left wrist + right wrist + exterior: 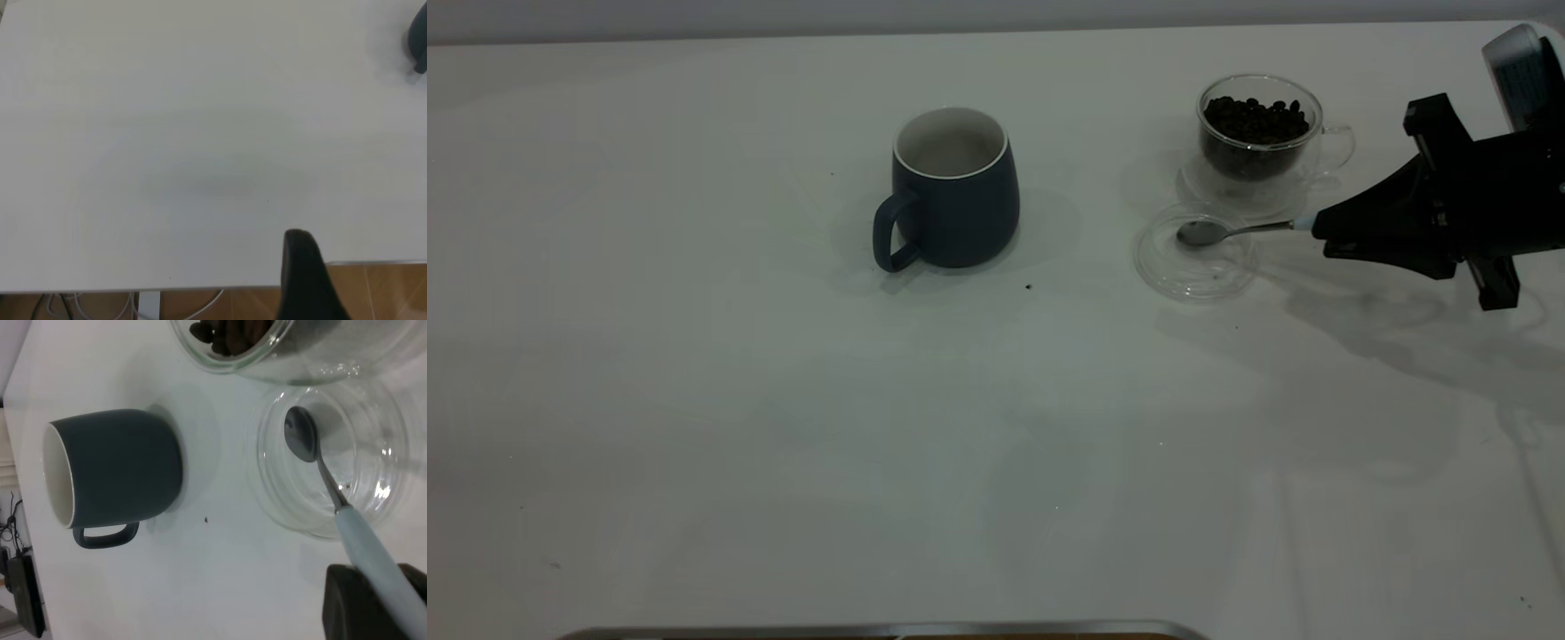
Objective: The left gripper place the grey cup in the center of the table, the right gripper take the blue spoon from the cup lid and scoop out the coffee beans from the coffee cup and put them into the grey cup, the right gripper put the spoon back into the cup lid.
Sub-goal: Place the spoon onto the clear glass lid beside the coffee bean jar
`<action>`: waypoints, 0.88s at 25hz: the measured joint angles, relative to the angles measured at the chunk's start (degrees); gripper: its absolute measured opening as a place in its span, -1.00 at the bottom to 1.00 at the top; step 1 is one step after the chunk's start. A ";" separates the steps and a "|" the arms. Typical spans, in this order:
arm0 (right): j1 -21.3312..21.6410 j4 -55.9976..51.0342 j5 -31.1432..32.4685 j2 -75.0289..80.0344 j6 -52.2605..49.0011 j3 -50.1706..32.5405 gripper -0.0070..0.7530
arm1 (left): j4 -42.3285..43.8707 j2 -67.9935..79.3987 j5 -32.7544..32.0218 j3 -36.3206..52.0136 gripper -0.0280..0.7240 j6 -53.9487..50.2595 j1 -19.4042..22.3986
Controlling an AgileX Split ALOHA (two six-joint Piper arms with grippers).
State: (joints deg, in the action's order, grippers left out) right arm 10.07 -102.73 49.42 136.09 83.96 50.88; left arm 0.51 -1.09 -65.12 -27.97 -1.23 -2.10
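Right gripper (1325, 233) clamping the blue spoon (1232, 231) by its handle at right of frame, bowl lying over the cup lid (1196, 253). Grey cup (951, 188) standing upper centre on the table (783, 400). Coffee cup (1258, 129) holding coffee beans (1256, 120), upper right. Left gripper (303, 280): open.

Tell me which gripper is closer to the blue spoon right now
Right. The right gripper is at the blue spoon, its fingers around the handle end. The left gripper sits back at the table's edge, far from it.
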 joint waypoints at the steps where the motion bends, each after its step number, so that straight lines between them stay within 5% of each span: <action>1: 0.00 0.00 0.43 0.54 0.08 0.41 -0.69 | 0.00 0.00 0.00 0.00 0.40 0.00 0.00; 17: -1.60 0.00 3.48 5.14 5.19 4.03 -0.69 | -0.05 0.00 0.00 0.00 0.40 0.10 0.00; 22: -1.52 0.00 3.48 5.14 6.80 4.03 -0.49 | -0.05 0.00 0.00 0.00 0.40 0.10 0.00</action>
State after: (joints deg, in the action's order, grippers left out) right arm 8.55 -102.73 52.90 141.23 90.76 54.90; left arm 0.45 -1.09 -65.12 -27.97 -1.13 -2.10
